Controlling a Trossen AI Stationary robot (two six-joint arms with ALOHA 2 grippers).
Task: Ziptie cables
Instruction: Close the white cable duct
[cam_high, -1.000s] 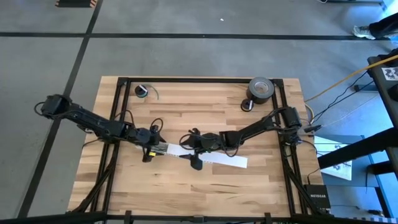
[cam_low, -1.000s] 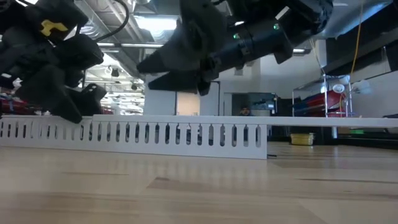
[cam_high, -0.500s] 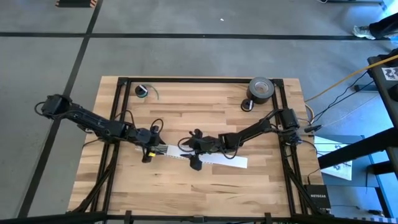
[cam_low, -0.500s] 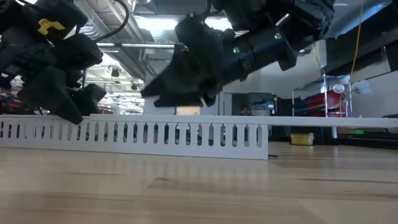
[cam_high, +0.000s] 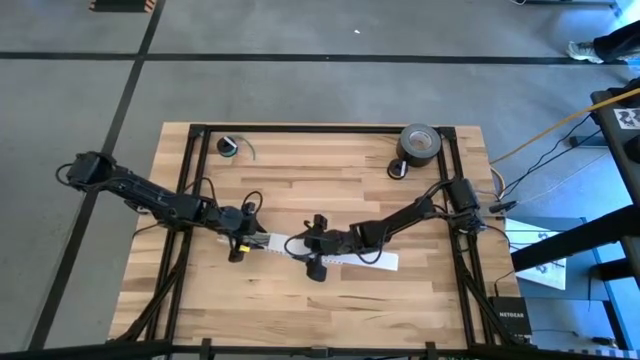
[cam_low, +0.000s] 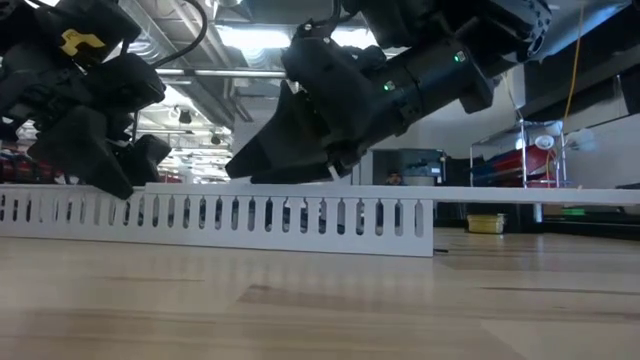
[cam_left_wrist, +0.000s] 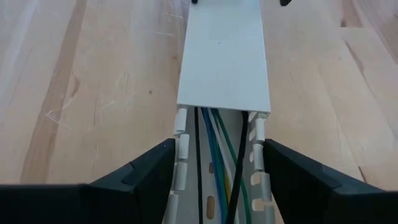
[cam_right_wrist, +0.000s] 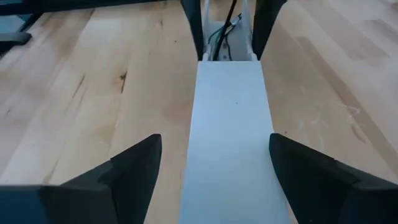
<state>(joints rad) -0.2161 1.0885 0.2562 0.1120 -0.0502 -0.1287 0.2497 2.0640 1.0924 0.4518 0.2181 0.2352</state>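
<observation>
We only glimpse the cables (cam_left_wrist: 214, 140): most of their run hides under the white lid (cam_left_wrist: 224, 56) of the slotted channel (cam_low: 220, 215). They lie inside it, between the left claw (cam_left_wrist: 214, 180), whose fingers grip the channel's walls. The right claw (cam_right_wrist: 214, 168) straddles the lid, fingers wide, not touching.

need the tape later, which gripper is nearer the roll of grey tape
Right. The right gripper sits mid-table on the white duct, below-left of the tape roll; the left gripper is further left.
</observation>
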